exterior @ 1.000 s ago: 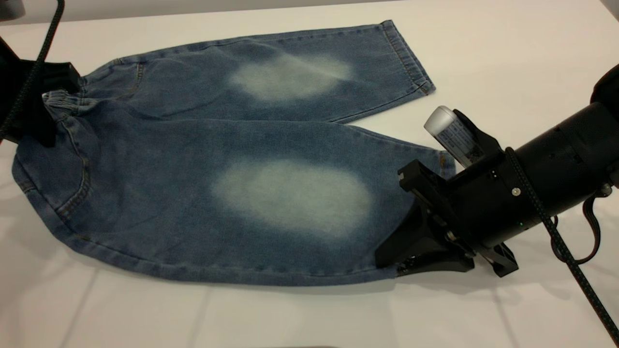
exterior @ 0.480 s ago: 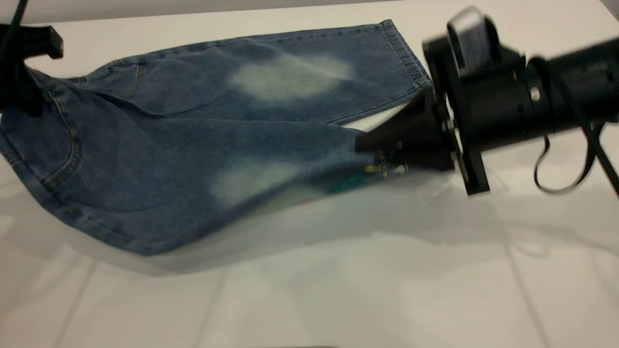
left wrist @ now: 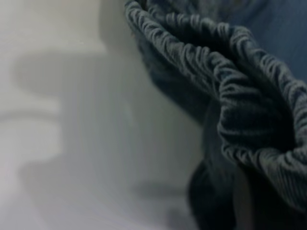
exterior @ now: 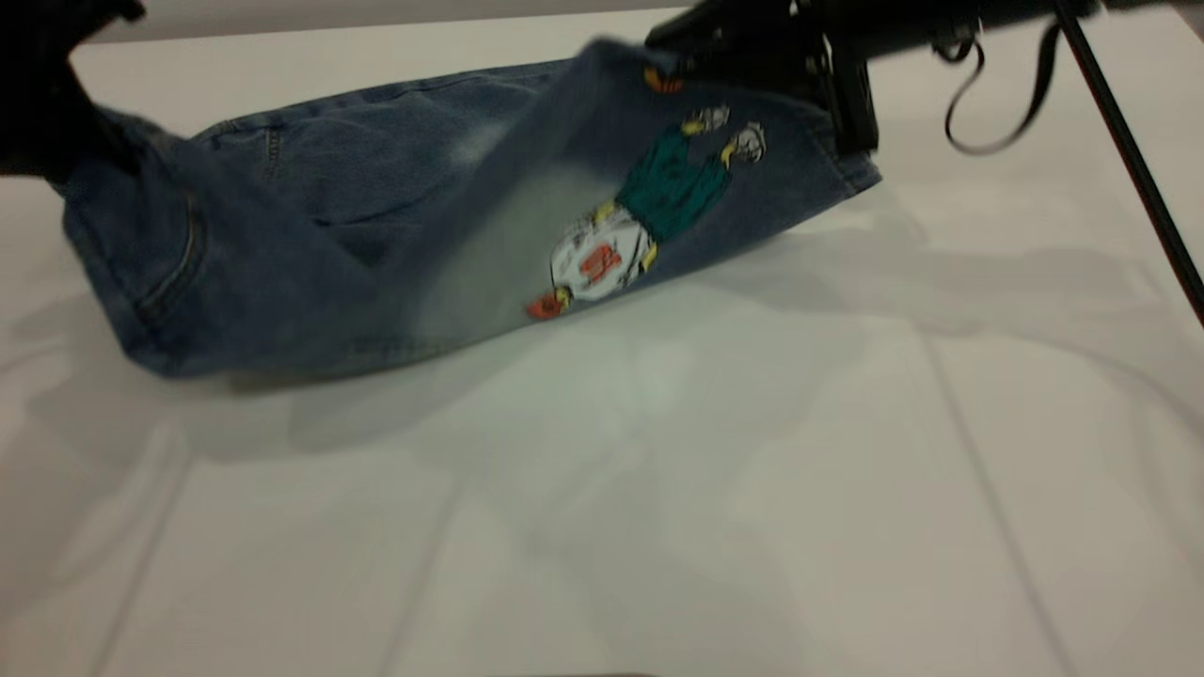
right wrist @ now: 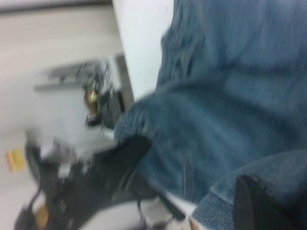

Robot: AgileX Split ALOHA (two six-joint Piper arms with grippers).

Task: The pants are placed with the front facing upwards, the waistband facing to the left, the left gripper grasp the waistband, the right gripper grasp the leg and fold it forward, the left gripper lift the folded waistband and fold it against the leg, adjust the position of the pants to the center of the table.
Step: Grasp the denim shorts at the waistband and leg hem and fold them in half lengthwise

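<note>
The pants (exterior: pixel 310 235) lay on the table (exterior: pixel 658 489), toward its far left part, partly lifted at both ends. The right gripper (exterior: pixel 715 42) was at the far edge, above the far leg's hem, its jaws clenched on the outer side edge of the near leg (exterior: pixel 658 188). That leg hung from the jaws and stretched from them down toward the near left, turned over so that its back side showed a cartoon patch (exterior: pixel 649 212) in green, white and orange. Under and behind the raised leg, the far leg (exterior: pixel 376 132) lay flat on the table. In the right wrist view, denim (right wrist: pixel 230 110) filled the space just ahead of the jaws, with a dark fingertip (right wrist: pixel 252 203) pressed against an edge.

The left gripper (exterior: pixel 56 103) was at the far left, its jaws grasping the waistband (left wrist: pixel 230 81) and holding it off the table. In the left wrist view, the gathered band bunched right at the jaws, curling away over the white surface, with a dark finger (left wrist: pixel 259 201) beneath the cloth. From those jaws the hip part of the pants sagged down to the table on the near side.
</note>
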